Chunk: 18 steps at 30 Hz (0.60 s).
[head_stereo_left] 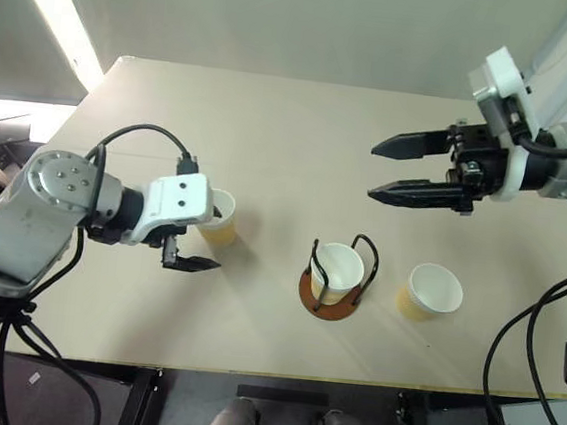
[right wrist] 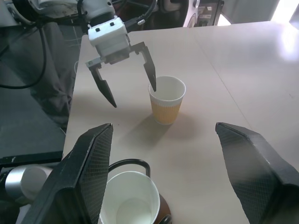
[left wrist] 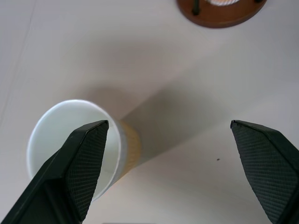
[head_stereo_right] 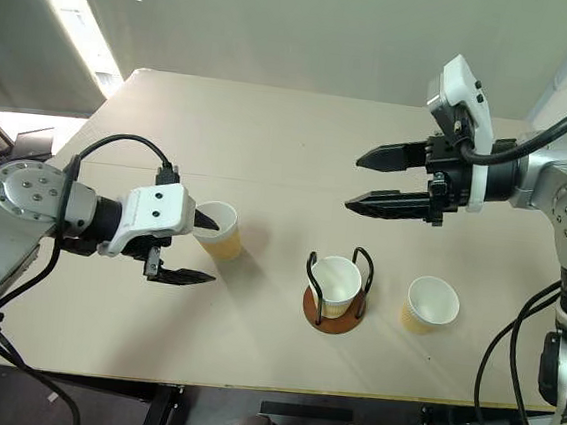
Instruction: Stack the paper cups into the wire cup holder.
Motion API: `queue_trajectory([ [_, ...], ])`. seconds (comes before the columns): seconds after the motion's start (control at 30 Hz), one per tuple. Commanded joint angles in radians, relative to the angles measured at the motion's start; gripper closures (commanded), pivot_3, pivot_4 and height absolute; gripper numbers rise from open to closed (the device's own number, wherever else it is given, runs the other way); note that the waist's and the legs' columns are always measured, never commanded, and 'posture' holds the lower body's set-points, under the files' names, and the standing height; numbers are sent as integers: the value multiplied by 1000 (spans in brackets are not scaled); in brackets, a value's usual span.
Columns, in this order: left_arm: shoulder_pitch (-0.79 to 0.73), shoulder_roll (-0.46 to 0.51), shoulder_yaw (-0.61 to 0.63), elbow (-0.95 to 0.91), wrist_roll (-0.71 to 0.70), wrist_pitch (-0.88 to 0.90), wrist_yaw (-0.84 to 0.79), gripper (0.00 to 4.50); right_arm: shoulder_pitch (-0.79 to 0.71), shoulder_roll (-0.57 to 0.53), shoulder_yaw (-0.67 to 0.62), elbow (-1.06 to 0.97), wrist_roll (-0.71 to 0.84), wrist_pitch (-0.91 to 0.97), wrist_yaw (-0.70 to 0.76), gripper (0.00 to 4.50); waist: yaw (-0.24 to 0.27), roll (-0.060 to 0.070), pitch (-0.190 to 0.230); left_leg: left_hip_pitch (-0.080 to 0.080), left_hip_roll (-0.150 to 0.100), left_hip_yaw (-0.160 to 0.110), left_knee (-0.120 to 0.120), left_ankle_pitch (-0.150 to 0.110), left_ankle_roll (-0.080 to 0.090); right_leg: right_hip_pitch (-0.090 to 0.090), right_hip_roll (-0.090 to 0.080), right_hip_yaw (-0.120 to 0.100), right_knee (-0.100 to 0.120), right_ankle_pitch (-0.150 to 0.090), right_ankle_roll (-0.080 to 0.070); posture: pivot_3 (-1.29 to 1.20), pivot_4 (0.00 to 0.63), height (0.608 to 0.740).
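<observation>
The left pincer (head_stereo_right: 188,249) hangs low over the counter (head_stereo_left: 269,151) with its jaws spread wide and nothing gripped. One black fingertip (right wrist: 153,84) dips just inside the rim of a paper cup (head_stereo_right: 219,229), while the other finger (right wrist: 105,91) stands clear on the cup's outer side, so the cup wall sits between the two. This cup stands upright on the counter, mouth up, toward the robot's left.

The right pincer (head_stereo_left: 396,168) is raised well above the counter, pointing toward the robot's left, its two fingers parted wide and empty. Below it and nearer the robot stands the wire cup holder (head_stereo_left: 334,283), its reddish-brown disc base flat on the counter and its black wire loops rising upright. A second paper cup (head_stereo_left: 338,271) sits upright inside those loops, on the base.

Just beside the holder, on the robot's right, a third paper cup (head_stereo_left: 432,291) stands upright on the counter, apart from the holder and not touching it. The left-hand cup lies well apart from the holder, on its other side.
</observation>
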Motion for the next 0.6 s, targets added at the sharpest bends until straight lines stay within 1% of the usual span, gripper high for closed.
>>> queue_trajectory([
  [0.03, -12, -12, -22, 30, 63, -45, 18, 0, -28, -5, -13, -8, 14, -17, 4, 885, 0, 0, 0, 0, 0, 0, 0, 0, 0, 0, 0, 0, 0, 0, 0, 0, 150, 740],
  [0.2, -33, -41, -52, 74, 106, -68, 9, 0, -26, -15, -6, -9, 13, -12, 7, 885, 0, 0, 0, 0, 0, 0, -1, 0, 0, 0, 0, 0, 0, 0, 0, 0, 150, 740],
  [0.4, -69, -109, -102, 166, 174, -109, 23, 0, -13, -27, -17, -23, 17, -4, -2, 885, 1, 0, 0, 0, 0, 0, -1, 0, 0, 0, 0, 0, 0, 0, 0, 0, 150, 740],
  [0.5, -90, -141, -127, 227, 220, -157, 29, 0, -7, -32, -19, -23, 18, -1, -7, 885, 1, 0, 0, 0, 0, 0, -1, 0, 0, 0, -1, 0, 0, 0, 0, 0, 150, 740],
  [0.6, -112, -176, -124, 276, 226, -227, 19, 588, -7, -30, -19, -18, 19, 2, -18, 857, 1, 0, 0, 0, 0, 0, -1, 0, 0, 0, -1, 0, 0, 0, 0, 0, 150, 740],
])
